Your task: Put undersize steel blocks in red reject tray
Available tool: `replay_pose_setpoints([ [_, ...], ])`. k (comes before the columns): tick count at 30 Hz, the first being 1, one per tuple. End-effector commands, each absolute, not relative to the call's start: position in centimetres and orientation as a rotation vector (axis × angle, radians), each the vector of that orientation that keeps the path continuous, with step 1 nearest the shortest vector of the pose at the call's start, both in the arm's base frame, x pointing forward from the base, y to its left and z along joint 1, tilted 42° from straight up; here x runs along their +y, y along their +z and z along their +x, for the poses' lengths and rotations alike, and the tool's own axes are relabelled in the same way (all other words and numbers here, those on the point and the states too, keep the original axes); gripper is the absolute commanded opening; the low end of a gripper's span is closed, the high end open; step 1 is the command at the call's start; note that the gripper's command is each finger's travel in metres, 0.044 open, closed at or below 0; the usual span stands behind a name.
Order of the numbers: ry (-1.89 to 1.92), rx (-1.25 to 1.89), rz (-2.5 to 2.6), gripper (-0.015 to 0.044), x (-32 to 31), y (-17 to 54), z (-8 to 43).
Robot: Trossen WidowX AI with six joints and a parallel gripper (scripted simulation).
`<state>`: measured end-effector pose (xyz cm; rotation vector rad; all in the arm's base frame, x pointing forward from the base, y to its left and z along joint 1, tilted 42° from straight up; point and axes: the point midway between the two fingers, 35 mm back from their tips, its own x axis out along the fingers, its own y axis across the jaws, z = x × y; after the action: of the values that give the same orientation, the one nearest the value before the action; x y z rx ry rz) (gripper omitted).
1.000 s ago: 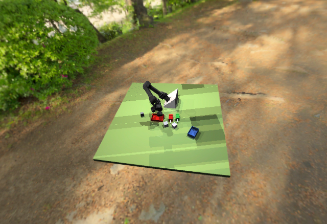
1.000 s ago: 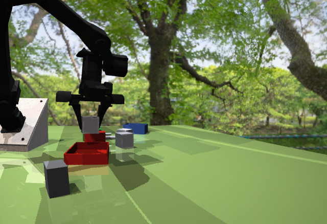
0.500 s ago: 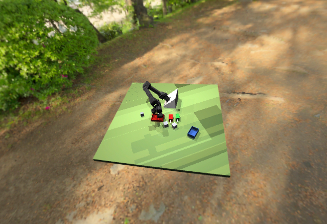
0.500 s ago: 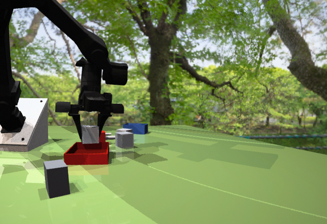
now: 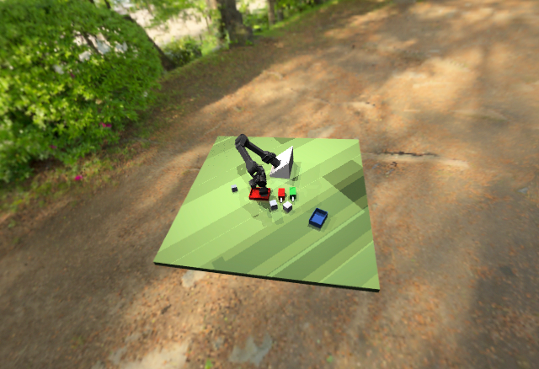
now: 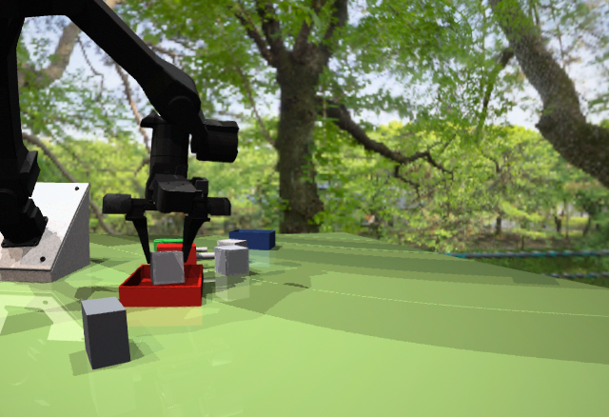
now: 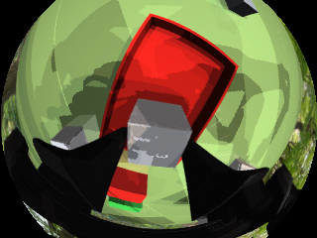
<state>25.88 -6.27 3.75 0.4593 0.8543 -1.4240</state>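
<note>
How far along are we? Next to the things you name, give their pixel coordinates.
Looks done: the green gauge (image 5: 292, 191) (image 6: 160, 244) (image 7: 126, 204) is down. In progress: one block (image 6: 166, 267) (image 7: 158, 131) between opened jaws, low at the red tray (image 5: 259, 199) (image 6: 160, 297) (image 7: 163, 59). Left: backing away; whether the three other blocks (image 5: 273, 205) (image 6: 106, 333) (image 7: 243, 7) are good, I can't tell.

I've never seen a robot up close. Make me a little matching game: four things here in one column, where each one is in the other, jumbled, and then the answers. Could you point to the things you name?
Things:
1. Green gauge (image 5: 292, 191) (image 6: 164, 242) (image 7: 125, 204)
2. Blue tray (image 5: 318, 216) (image 6: 260, 240)
3. Block between the gripper's fingertips (image 6: 166, 268)
4. Pale wedge-shaped stand (image 5: 285, 169) (image 6: 70, 235)

Places:
A. At the foot of the arm (image 5: 266, 153) (image 6: 132, 49)
B. Beside the red gauge (image 5: 281, 191) (image 6: 191, 255) (image 7: 130, 183)
C. Off by itself, farther from the red tray (image 5: 253, 198) (image 6: 160, 297) (image 7: 158, 55) than the gauges are
D. Low at the red tray, within the opened gripper (image 6: 166, 261) (image 7: 155, 137)

Right pairs: 1-B, 2-C, 3-D, 4-A.
</note>
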Motion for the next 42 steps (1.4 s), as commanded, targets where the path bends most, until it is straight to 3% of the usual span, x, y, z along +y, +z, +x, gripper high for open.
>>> replay_pose_setpoints([
  [1, -1.417, 0.853, 0.459, 0.0341, -5.9, 4.0, 26.0],
  [5, -1.403, 0.849, 0.453, 0.0440, -3.0, 7.2, 26.4],
  [9, -1.395, 0.846, 0.447, 0.0440, -3.2, 6.8, 26.5],
  [14, -1.369, 0.882, 0.410, 0.0325, -1.4, 5.9, 30.2],
  [21, -1.324, 0.943, 0.344, 0.0325, 2.0, 2.7, 35.7],
  [33, -1.335, 0.913, 0.369, 0.0010, 1.1, 3.9, 34.6],
  [42, -1.334, 0.914, 0.368, 0.0000, 1.1, 3.8, 34.6],
])
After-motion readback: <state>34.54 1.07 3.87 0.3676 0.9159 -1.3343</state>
